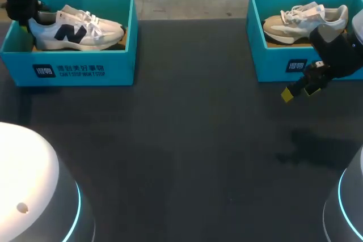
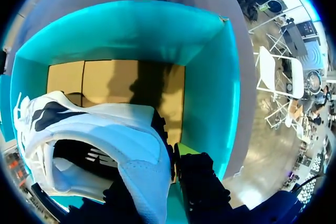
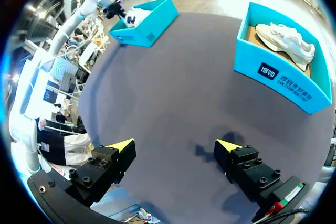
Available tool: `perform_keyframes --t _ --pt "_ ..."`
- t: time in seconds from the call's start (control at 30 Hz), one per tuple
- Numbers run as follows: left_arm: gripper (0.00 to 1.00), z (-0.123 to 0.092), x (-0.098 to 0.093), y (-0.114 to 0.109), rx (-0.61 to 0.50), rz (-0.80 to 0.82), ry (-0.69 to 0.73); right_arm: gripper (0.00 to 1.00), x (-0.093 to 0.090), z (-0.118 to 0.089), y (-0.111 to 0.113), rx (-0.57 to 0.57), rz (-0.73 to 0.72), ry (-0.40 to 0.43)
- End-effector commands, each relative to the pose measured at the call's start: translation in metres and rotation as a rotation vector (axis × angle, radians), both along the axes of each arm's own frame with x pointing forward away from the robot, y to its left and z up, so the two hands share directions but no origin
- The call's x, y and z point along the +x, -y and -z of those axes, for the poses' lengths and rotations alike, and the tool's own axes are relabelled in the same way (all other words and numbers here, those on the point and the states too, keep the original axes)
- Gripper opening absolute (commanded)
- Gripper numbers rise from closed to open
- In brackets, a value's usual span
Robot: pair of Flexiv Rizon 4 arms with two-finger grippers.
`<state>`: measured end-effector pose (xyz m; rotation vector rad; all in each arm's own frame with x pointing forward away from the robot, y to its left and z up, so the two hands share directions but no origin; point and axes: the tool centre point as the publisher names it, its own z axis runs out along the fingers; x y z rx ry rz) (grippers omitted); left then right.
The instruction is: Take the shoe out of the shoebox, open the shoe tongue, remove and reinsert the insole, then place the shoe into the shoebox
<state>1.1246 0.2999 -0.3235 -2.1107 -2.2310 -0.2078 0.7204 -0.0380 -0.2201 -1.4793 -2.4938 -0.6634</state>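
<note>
A white shoe with a navy logo (image 1: 76,29) lies in the teal shoebox (image 1: 85,69) at the back left of the table. My left gripper (image 1: 25,20) is at the shoe's heel. In the left wrist view the left gripper (image 2: 173,156) is shut on the white shoe's heel collar (image 2: 142,150), above the box's cardboard floor (image 2: 105,82). My right gripper (image 1: 300,89) hangs open over the dark table in front of a second teal box (image 1: 278,63). In the right wrist view the right gripper (image 3: 176,145) has nothing between its fingers.
The second teal box (image 3: 283,77) at the back right holds a beige and white shoe (image 1: 300,24). The dark tabletop (image 1: 187,157) stretches between the two boxes and toward the near edge. The left box (image 3: 144,24) shows far ahead of my right gripper.
</note>
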Motion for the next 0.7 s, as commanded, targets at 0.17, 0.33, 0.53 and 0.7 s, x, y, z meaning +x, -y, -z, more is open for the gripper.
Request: perform_keyframes --t 0.17,0.33,0.53,0.7 --pt "0.00 -0.013 -0.012 -0.003 -0.013 0.015 0.009 1.00 0.000 0.001 0.000 -0.001 0.000 -0.001" --pt "0.00 -0.014 -0.019 -0.005 -0.024 0.017 -0.002 1.00 0.000 0.001 0.000 -0.001 0.000 -0.001" --pt "0.00 -0.014 -0.030 -0.008 -0.026 0.017 -0.013 1.00 0.000 0.001 0.000 -0.001 0.000 -0.001" --pt "0.00 -0.017 -0.040 -0.011 -0.031 0.025 -0.024 1.00 0.000 0.001 0.000 -0.001 0.000 -0.001"
